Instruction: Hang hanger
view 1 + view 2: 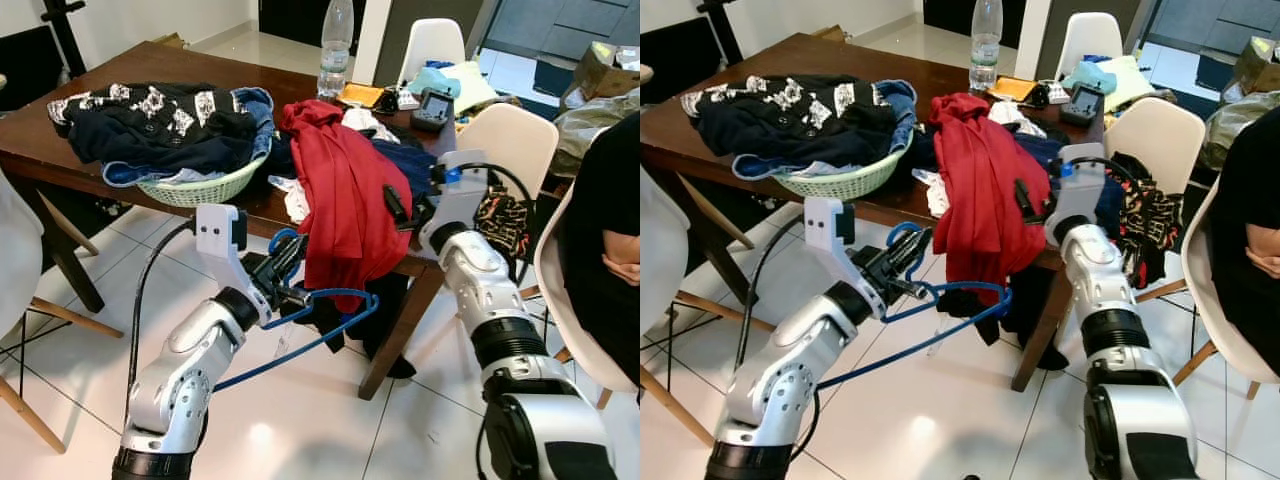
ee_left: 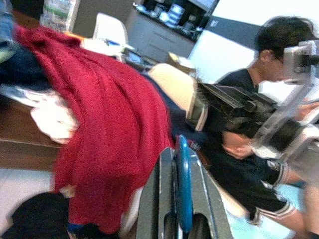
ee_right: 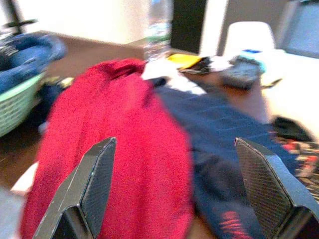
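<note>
My left gripper (image 1: 283, 268) holds the blue hanger (image 1: 330, 318) low in the centre of the frame, just in front of the table edge.

My fingers are clamped tight on the hanger's hook end, and its blue loop trails down toward the white tiled floor (image 1: 300, 420) at lower centre. My right gripper (image 3: 174, 189) is right of centre with its fingers spread wide and holding nothing, just beside the red garment (image 1: 345, 190) that drapes over the wooden table (image 1: 60, 150). A green basket (image 1: 200, 188) of dark clothes sits at upper left.
</note>
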Controlling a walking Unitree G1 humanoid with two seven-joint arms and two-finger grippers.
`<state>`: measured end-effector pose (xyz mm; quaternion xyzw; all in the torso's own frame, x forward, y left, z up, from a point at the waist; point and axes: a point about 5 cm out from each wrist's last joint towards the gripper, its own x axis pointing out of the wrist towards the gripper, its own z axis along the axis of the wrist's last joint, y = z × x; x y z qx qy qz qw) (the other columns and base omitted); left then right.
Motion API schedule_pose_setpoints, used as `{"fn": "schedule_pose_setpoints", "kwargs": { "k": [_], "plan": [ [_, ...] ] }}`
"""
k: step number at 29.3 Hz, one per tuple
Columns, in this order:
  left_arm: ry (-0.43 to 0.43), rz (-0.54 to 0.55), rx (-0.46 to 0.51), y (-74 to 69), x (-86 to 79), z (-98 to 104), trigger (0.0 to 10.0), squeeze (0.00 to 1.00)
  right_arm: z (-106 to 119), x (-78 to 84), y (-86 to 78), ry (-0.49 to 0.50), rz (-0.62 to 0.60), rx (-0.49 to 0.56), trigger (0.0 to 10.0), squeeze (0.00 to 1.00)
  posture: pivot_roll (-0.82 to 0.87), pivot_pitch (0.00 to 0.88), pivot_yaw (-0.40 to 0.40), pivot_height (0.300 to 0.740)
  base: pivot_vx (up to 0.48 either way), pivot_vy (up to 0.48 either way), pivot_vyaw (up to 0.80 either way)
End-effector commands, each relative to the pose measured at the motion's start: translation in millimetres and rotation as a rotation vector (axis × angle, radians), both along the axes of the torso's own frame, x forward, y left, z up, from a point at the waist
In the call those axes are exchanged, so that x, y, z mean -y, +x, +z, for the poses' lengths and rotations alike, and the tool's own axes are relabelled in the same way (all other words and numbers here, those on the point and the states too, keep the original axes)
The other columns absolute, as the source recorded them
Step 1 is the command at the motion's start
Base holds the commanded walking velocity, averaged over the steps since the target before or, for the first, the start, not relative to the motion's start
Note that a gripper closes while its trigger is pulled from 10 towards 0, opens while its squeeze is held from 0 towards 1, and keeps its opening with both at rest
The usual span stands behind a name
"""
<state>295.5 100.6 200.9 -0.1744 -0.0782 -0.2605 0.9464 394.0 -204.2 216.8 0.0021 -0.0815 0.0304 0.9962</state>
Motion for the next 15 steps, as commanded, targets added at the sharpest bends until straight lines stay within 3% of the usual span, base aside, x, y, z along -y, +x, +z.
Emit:
{"fn": "schedule_pose_setpoints", "kwargs": {
  "k": [1, 2, 3, 4, 6, 9, 14, 15],
  "plan": [
    [0.060, 0.148, -0.020, 11.2, -11.0, -6, 10.0, 0.00, 14, 9.5, -1.1, 0.041, -0.035, 0.052, 10.0, 0.00, 0.18, 0.078, -0.102, 0.740, 0.000, 0.000, 0.00],
    [0.132, 0.290, -0.022, 19.4, -23.2, -9, 10.0, 0.00, 19, 11.9, -2.0, 0.051, -0.042, 0.066, 10.0, 0.00, 0.18, 0.077, -0.102, 0.740, 0.000, 0.000, 0.00],
    [0.132, 0.290, -0.022, 19.4, -23.2, -9, 10.0, 0.00, 19, 11.9, -2.0, 0.051, -0.042, 0.066, 10.0, 0.00, 0.18, 0.077, -0.102, 0.740, 0.000, 0.000, 0.00],
    [0.198, 0.425, -0.002, 24.5, -34.5, -7, 10.0, 0.00, 21, 11.8, -2.6, 0.053, -0.040, 0.071, 10.0, 0.00, 0.18, 0.077, -0.101, 0.740, 0.000, 0.000, 0.00],
    [0.198, 0.425, -0.002, 24.5, -34.5, -7, 10.0, 0.00, 21, 11.8, -2.6, 0.053, -0.040, 0.071, 10.0, 0.00, 0.18, 0.077, -0.101, 0.740, 0.000, 0.000, 0.00],
    [0.260, 0.684, 0.017, 28.2, -57.6, 2, 10.0, 0.00, 20, 11.3, -3.3, 0.048, -0.055, 0.066, 10.0, 0.00, 0.18, 0.078, -0.102, 0.740, 0.000, 0.000, 0.00],
    [0.225, 0.657, -0.025, 28.4, -56.4, -3, 10.0, 0.00, 13, 10.6, -2.6, 0.036, -0.055, 0.038, 10.0, 0.00, 0.18, 0.077, -0.102, 0.740, 0.000, 0.000, 0.00],
    [0.203, 0.604, -0.047, 27.7, -51.6, -7, 10.0, 0.00, 6, 5.8, -2.6, 0.013, 0.027, 0.002, 10.0, 0.00, 0.18, 0.080, -0.102, 0.740, 0.000, 0.000, 0.00]
  ]
}}
